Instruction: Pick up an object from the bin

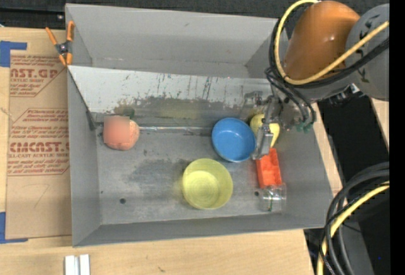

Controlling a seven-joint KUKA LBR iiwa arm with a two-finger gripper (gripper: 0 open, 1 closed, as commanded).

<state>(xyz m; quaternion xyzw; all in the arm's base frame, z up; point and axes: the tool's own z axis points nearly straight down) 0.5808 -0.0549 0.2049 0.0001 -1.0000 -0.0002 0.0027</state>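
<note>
Yellow, small and rounded, the nearest thing [258, 122] lies at the bin's right, wedged between the blue bowl [233, 139] and an orange bottle-like thing [268, 169]. The jaws hang over it; I cannot tell if they are open or closed. A clean grasp likely means descending straight, clear of the bowl's rim. The grey metal bin [82, 141] has a flat, scuffed floor. The pink ball [120, 133] sits far left and the yellow-green cup [207, 184] is nearer.

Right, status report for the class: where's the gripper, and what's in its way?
Gripper down at the right of the bin, by a small yellow thing; hold unclear. Blue bowl close beside it, toward the middle. Orange bottle close too.
</note>
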